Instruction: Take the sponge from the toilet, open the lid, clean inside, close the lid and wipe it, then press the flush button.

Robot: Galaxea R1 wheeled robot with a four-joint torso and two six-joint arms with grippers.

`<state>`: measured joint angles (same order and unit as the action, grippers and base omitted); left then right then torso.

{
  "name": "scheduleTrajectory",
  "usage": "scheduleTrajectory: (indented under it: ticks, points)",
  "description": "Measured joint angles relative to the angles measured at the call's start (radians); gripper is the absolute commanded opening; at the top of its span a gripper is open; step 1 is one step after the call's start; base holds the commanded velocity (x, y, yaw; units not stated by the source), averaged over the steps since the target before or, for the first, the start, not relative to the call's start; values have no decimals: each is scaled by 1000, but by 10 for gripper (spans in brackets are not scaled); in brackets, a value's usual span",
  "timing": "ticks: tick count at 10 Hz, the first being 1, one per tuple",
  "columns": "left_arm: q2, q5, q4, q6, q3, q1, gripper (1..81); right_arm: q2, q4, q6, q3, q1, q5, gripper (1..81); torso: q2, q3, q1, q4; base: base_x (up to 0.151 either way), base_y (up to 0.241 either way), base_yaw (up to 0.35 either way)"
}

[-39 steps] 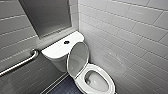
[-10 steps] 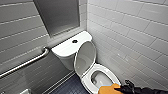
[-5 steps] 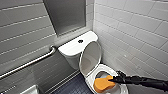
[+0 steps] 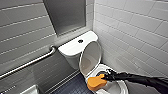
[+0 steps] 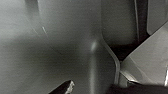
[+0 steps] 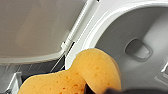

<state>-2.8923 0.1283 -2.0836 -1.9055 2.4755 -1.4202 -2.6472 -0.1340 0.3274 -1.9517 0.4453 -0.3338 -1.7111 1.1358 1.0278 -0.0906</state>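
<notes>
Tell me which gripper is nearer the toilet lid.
Right. The right gripper holds the sponge over the bowl, just before the raised lid; the left gripper faces grey panelling, away from it.

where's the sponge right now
In the head view the sponge, gripped by the right tool, hangs over the rim of the toilet, just below the raised lid.

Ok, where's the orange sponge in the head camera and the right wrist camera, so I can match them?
Head view: the sponge low and right of centre, over the toilet bowl rim, held by the right claw.
Right wrist view: the sponge large in the foreground, before the bowl.
Shared landmark: the raised lid beside it.
</notes>
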Motion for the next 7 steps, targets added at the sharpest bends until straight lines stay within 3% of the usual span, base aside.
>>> scheduleTrajectory:
  ticks: [7]
  points:
    - [0, -1, 0, 0, 7, -11, 811, -274, 1, 3, -412, 8, 1, 10, 0, 0, 0, 0, 0, 0, 0]
